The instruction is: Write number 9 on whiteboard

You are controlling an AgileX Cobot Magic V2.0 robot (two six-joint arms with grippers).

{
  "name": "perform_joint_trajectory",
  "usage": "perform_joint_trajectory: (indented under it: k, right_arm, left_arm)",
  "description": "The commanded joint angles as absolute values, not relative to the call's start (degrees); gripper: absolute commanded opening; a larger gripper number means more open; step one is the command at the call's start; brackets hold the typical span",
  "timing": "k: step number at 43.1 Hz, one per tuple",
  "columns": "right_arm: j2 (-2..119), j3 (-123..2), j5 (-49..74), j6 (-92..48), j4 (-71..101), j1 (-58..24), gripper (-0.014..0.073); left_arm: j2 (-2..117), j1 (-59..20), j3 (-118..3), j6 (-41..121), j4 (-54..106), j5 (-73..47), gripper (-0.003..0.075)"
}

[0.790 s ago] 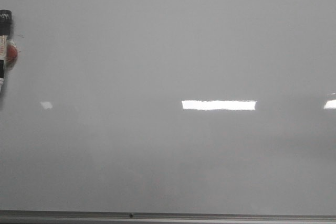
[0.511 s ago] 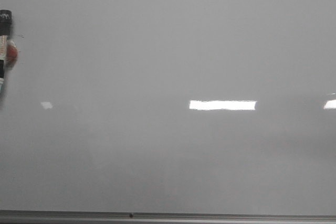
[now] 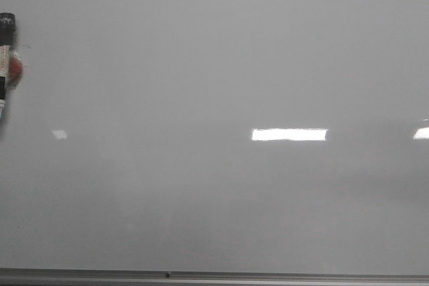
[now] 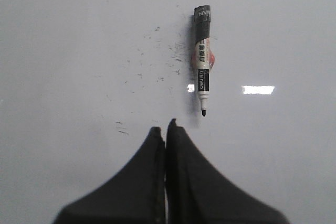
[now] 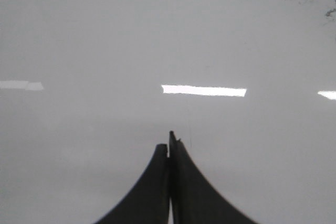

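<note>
Grey-white and shiny, the whiteboard [image 3: 214, 185] fills the front view, with bright patches of light on it and a thin grey metal rim [image 3: 281, 276] along its bottom edge. No number 9 can be seen on it. A marker pen [image 3: 6, 65] with a black cap hangs at the far left edge of the board in the front view. In the left wrist view the same pen [image 4: 202, 61] hangs upright, tip bare, near small dark smudges [image 4: 157, 56]. The left gripper [image 4: 165, 129] has its two black fingers pressed together and holds nothing. The right gripper [image 5: 169, 148] is pressed together too, over bare board, holding nothing
</note>
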State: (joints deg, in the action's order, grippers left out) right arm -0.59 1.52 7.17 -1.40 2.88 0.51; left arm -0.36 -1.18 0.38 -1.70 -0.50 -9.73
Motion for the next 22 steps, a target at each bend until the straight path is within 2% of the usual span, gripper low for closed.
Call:
perform_joint_trajectory:
  k: [1, 22]
  right_arm:
    - [-1.63, 1.38, 2.52, -1.59, 2.21, 0.92, -0.0106]
    - [-1.63, 1.33, 0.57, -1.59, 2.28, 0.90, -0.0106]
  left_arm:
    - [-1.41, -1.07, 0.51, -1.83, 0.00, -5.38, -0.0019]
    - [-1.41, -1.07, 0.51, -1.83, -0.58, -2.72, -0.0019]
